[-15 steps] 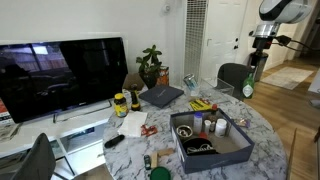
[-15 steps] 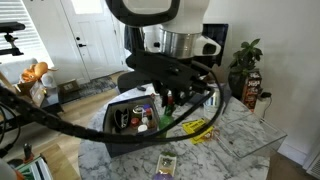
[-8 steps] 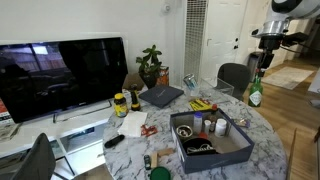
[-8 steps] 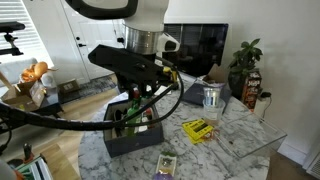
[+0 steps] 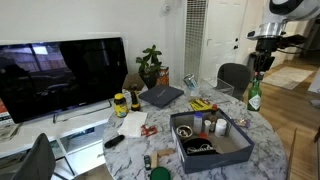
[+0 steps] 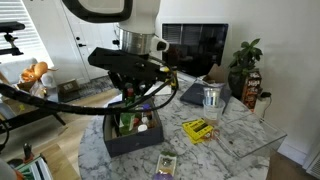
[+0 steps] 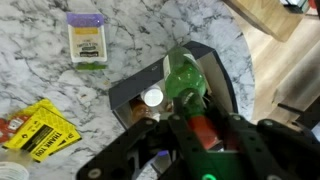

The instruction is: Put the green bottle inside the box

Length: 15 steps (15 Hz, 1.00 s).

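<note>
Holds the green bottle (image 5: 255,96) in the air, pinched near the neck by the gripper (image 5: 259,70), jaws pressed in on it and nothing else touching it. Carries it upright and high, well above the marble table (image 5: 270,142) and well above the low walls of the box (image 5: 213,157). Looks straight down, in the wrist view, past the green body (image 7: 186,72) onto the dark box (image 7: 135,85), suggesting a place over the box or close to it. Seems, in an exterior view, to hang out toward the table's far edge, so cannot fix the exact spot above the box from these angles. Counts the pick-up and the lift as done, and probably most of the carry as well. Leaves the lowering into the box, the letting go and the drawing back of the arm. Needs a free patch of box floor, already shared with several small containers (image 5: 205,125). May call for setting the bottle down standing, taller than the walls, or for leaning it against one. Risks tipping those small containers on the way down, or toppling the bottle itself on release.
</note>
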Available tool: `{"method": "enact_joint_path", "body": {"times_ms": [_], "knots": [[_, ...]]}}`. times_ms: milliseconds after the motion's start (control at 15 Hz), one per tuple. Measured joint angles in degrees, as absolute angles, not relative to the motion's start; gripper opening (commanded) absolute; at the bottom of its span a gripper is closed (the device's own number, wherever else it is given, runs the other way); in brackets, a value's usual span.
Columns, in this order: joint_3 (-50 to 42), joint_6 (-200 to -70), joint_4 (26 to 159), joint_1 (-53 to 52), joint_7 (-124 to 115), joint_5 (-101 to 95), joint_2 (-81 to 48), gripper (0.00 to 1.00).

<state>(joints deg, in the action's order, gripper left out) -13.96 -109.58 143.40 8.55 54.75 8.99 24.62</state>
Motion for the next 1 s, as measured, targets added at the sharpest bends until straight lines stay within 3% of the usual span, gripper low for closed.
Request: {"method": "enact_joint_path", "body": {"times_ms": [467, 533, 800, 867, 1000], "knots": [[-12.1, -109.8, 149.4, 1.2, 64.3, 10.1, 32.7, 0.08], [-11.6, -109.9, 149.8, 0.0, 64.6, 10.3, 33.1, 0.31], [-11.0, -109.9, 150.1, -2.2, 64.9, 10.3, 33.0, 0.31], [-11.0, -109.9, 150.1, -2.2, 65.0, 10.3, 33.0, 0.08], [-11.0, -109.9, 150.1, -2.2, 65.2, 10.3, 33.0, 0.08]]}}
